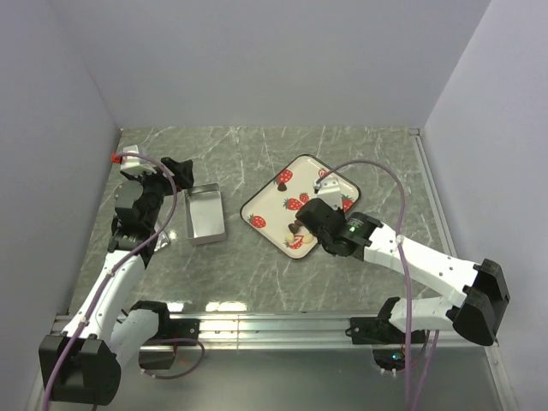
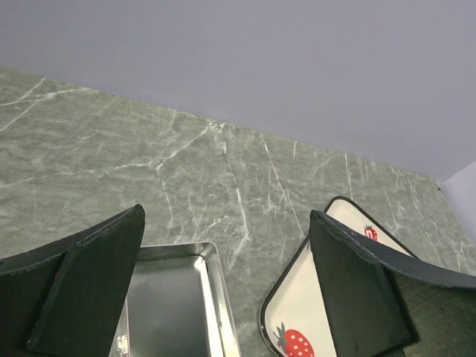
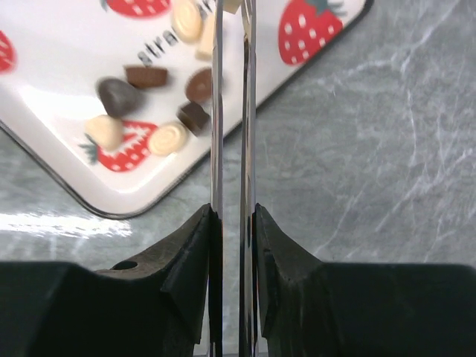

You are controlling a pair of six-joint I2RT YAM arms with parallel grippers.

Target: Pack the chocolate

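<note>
progress looks slight to me: no piece shows in the tin (image 1: 205, 214), and most of the chocolate (image 3: 117, 95) sits in a small cluster, dark and cream pieces together, on the strawberry tray (image 3: 59, 67) close to its rim. right gripper (image 3: 230, 9) hangs over that tray with its jaws narrow, the thin blades almost together. the cluster lies just left of the blades in the wrist view, one cream piece right beside them. the tips run off the frame, so i cannot tell if a piece is pinched. further off, left gripper (image 2: 224, 213) hovers near the tin's far end, jaws wide, holding nothing. every piece i see has yet to reach the tin.
</note>
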